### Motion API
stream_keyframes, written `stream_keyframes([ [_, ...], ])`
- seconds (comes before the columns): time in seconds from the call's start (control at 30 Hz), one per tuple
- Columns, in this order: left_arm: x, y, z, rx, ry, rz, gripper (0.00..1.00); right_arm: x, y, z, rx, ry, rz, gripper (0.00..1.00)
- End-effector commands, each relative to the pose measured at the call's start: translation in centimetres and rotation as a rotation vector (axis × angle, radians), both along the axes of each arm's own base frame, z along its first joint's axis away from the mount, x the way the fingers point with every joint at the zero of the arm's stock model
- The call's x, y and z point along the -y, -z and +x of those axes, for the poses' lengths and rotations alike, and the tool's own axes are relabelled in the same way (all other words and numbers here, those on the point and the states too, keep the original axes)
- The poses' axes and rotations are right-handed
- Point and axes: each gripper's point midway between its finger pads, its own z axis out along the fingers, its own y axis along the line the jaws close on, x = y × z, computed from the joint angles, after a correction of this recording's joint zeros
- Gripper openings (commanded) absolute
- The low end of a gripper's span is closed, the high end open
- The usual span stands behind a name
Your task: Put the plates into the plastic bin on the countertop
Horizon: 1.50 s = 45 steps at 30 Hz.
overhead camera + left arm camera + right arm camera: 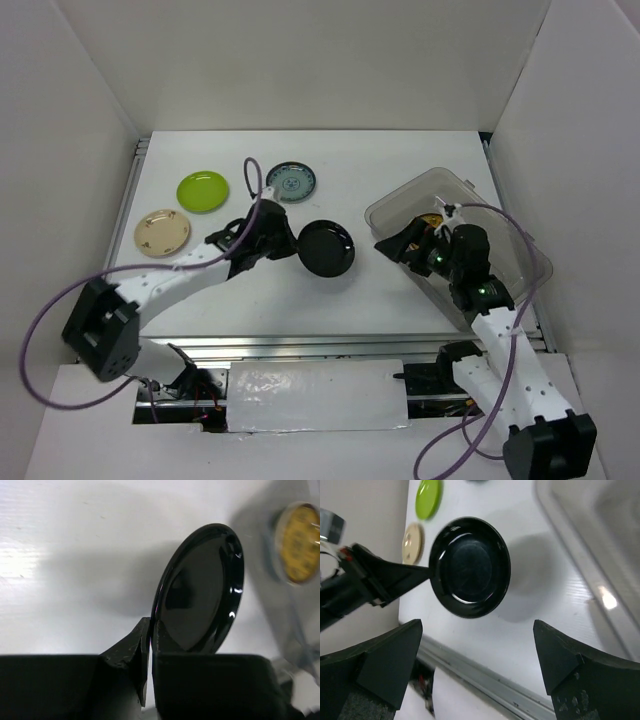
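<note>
My left gripper [296, 243] is shut on the rim of the black plate [327, 247] and holds it above the countertop [330, 290], left of the clear plastic bin [400, 206]. The left wrist view shows the black plate [202, 587] at a slant, pinched between the fingers [131, 647]. My right gripper [392, 248] is open and empty at the bin's near-left corner, facing the black plate [470, 566]. A mustard-brown plate [301, 544] lies in the bin. A lime green plate [202, 190], a cream plate [162, 232] and a blue-grey plate [292, 182] lie on the countertop.
White panels wall the countertop at the back, left and right. A metal rail [300, 347] runs along the front edge. The right arm [480, 280] reaches over the bin's near side. Purple cables loop from both arms.
</note>
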Motion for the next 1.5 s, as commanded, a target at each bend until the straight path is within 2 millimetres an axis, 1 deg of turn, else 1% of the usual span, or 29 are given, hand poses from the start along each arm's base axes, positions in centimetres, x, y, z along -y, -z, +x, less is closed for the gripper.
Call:
stream_keyframes([
  [0.0, 1.3, -3.4, -2.6, 0.090, 0.105, -0.104, 0.00, -3.0, -4.1, 0.8, 0.164, -0.110, -0.009, 1.00],
  [0.03, 1.3, -5.0, -3.4, 0.124, 0.124, -0.141, 0.00, -3.8, -3.8, 1.1, 0.160, -0.136, -0.010, 1.00],
  [0.07, 1.4, -4.9, -4.4, 0.118, 0.159, -0.150, 0.00, -4.4, -3.5, 1.1, 0.158, -0.164, -0.007, 1.00],
  [0.1, 1.7, -5.8, -5.4, 0.133, 0.188, -0.173, 0.00, -5.6, -3.2, 0.4, 0.157, -0.230, 0.009, 1.00],
  [0.13, 1.8, -6.2, -5.8, 0.138, 0.205, -0.192, 0.00, -6.5, -2.9, 0.7, 0.166, -0.269, 0.020, 0.99],
  [0.17, 2.0, -5.8, -6.7, 0.119, 0.237, -0.211, 0.00, -7.0, -2.4, 0.5, 0.146, -0.292, 0.021, 0.99],
  [0.23, 2.3, -7.1, -7.5, 0.146, 0.268, -0.258, 0.00, -8.5, -1.8, 0.4, 0.142, -0.348, 0.018, 0.97],
  [0.3, 2.1, -7.5, -7.9, 0.150, 0.273, -0.272, 0.00, -9.0, -1.3, 0.4, 0.130, -0.352, 0.007, 0.94],
  [0.37, 1.8, -8.3, -8.1, 0.166, 0.272, -0.277, 0.00, -9.6, -1.0, 0.2, 0.122, -0.358, 0.001, 0.85],
  [0.47, 1.5, -9.0, -8.0, 0.180, 0.266, -0.271, 0.00, -10.0, -1.2, 0.0, 0.130, -0.369, 0.001, 0.65],
  [0.5, 1.4, -9.2, -7.9, 0.184, 0.263, -0.274, 0.00, -10.1, -1.4, -0.2, 0.135, -0.374, 0.006, 0.51],
  [0.53, 1.4, -9.4, -7.7, 0.187, 0.259, -0.275, 0.00, -10.1, -1.6, -0.3, 0.141, -0.376, 0.008, 0.43],
  [0.6, 1.2, -9.6, -7.5, 0.187, 0.255, -0.280, 0.00, -10.1, -1.7, -0.4, 0.146, -0.370, 0.008, 0.32],
  [0.7, 1.1, -10.0, -6.9, 0.195, 0.242, -0.295, 0.00, -10.2, -1.8, -0.5, 0.144, -0.374, 0.009, 0.24],
  [0.73, 1.1, -10.4, -6.7, 0.200, 0.241, -0.301, 0.00, -10.2, -1.8, -0.6, 0.141, -0.375, 0.011, 0.10],
  [0.8, 0.9, -10.3, -6.4, 0.190, 0.228, -0.295, 0.00, -9.9, -2.1, -0.4, 0.143, -0.354, 0.012, 0.00],
  [0.83, 0.8, -10.6, -6.2, 0.188, 0.216, -0.297, 0.08, -9.7, -2.1, -0.2, 0.131, -0.332, 0.015, 0.00],
  [0.87, 0.4, -10.5, -5.8, 0.190, 0.192, -0.286, 0.54, -9.4, -2.1, 0.0, 0.126, -0.309, 0.018, 0.00],
  [0.9, 0.1, -10.5, -5.7, 0.189, 0.169, -0.279, 0.86, -8.5, -2.8, 0.6, 0.138, -0.260, 0.026, 0.00],
  [0.93, -0.4, -10.1, -5.7, 0.165, 0.137, -0.266, 0.99, -7.2, -2.2, 1.4, 0.098, -0.164, 0.023, 0.00],
  [1.0, -2.0, -9.7, -5.2, 0.173, 0.052, -0.230, 0.99, -4.4, -2.5, 2.7, 0.073, -0.007, 0.026, 0.00],
  [1.03, -2.8, -8.9, -5.3, 0.145, 0.016, -0.213, 0.99, -0.8, -1.5, 4.1, 0.013, 0.187, 0.015, 0.00],
  [1.1, -4.6, -8.4, -4.9, 0.146, -0.052, -0.188, 0.99, 3.1, -1.3, 4.8, -0.001, 0.369, 0.024, 0.00],
  [1.13, -5.2, -7.8, -4.9, 0.138, -0.071, -0.178, 0.99, 6.8, -0.7, 5.5, -0.023, 0.533, 0.027, 0.00],
  [1.2, -6.0, -7.0, -4.7, 0.117, -0.090, -0.162, 0.99, 9.9, -0.1, 6.0, -0.040, 0.650, 0.027, 0.00],
  [1.23, -6.2, -6.6, -4.8, 0.111, -0.085, -0.149, 0.99, 12.6, 0.3, 6.3, -0.055, 0.741, 0.024, 0.00],
  [1.33, -6.4, -6.1, -4.7, 0.098, -0.078, -0.120, 0.99, 16.4, 2.5, 7.5, -0.138, 0.850, -0.014, 0.00],
  [1.37, -6.5, -5.9, -4.7, 0.092, -0.080, -0.110, 0.99, 16.7, 3.7, 8.1, -0.181, 0.843, -0.023, 0.00],
  [1.47, -6.8, -6.0, -4.4, 0.096, -0.084, -0.094, 0.99, 18.6, 5.3, 9.3, -0.229, 0.890, -0.052, 0.00],
])
